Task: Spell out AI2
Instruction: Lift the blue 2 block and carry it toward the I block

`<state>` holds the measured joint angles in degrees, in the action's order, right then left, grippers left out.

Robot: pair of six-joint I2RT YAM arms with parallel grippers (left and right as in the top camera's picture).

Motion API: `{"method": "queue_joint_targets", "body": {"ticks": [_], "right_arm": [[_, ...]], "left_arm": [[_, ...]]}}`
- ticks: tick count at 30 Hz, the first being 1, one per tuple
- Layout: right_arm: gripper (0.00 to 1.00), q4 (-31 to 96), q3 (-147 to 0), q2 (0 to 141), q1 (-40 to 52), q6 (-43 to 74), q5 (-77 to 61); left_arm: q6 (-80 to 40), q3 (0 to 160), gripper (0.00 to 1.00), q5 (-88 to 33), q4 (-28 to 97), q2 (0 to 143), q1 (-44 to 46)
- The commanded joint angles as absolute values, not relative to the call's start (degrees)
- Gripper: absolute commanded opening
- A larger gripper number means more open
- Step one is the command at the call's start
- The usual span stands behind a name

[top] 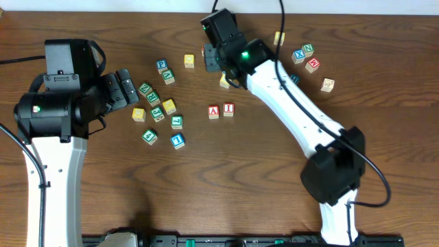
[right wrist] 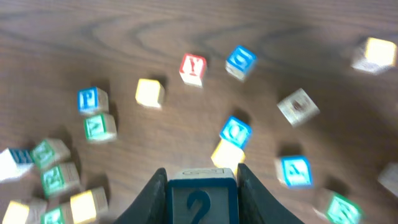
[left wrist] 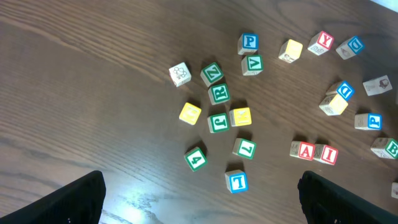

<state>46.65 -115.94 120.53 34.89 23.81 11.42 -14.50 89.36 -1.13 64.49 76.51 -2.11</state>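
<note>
The red "A" cube [top: 214, 111] and the red "I" cube [top: 228, 109] stand side by side at the table's middle; the left wrist view shows the A [left wrist: 305, 150] and I [left wrist: 326, 154] too. My right gripper [top: 214, 59] hangs above the far part of the table, behind that pair, and is shut on the blue "2" cube [right wrist: 202, 200], which sits between its dark fingers [right wrist: 151, 196]. My left gripper [top: 125, 86] is at the left, open, with nothing between its fingertips [left wrist: 78, 199]; it hovers over bare wood.
A cluster of green, yellow and blue cubes [top: 158, 110] lies just right of the left gripper, with a blue-framed cube [top: 178, 140] at its near edge. More cubes [top: 306, 57] sit at the far right, beside the white right arm [top: 295, 110].
</note>
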Motion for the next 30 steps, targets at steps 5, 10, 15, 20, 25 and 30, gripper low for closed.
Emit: {"method": "queue_joint_targets", "body": {"ticks": [5,10,15,20,25,30], "right_arm": [[0.23,57.43,-116.53,118.13,34.92,27.07,11.42],[0.21,61.56,-114.67,118.26,34.44,28.88,11.31],[0.22,61.45,-111.39,118.26,34.3,29.43,11.49],[0.23,60.55,-106.94,118.26,33.41,31.31,11.31],[0.23,58.48,-102.48,118.26,33.19,31.75,10.52],[0.25,55.4,-99.22,118.26,33.19,31.75,10.17]], "left_arm": [[-13.56,89.14,0.98,-0.4,64.69,77.01,-2.28],[-13.56,89.14,0.98,-0.4,64.69,77.01,-2.28],[-13.56,89.14,0.98,-0.4,64.69,77.01,-2.28],[-13.56,89.14,0.98,-0.4,64.69,77.01,-2.28],[-13.56,89.14,0.98,-0.4,64.69,77.01,-2.31],[-13.56,89.14,0.98,-0.4,64.69,77.01,-2.31]]}}
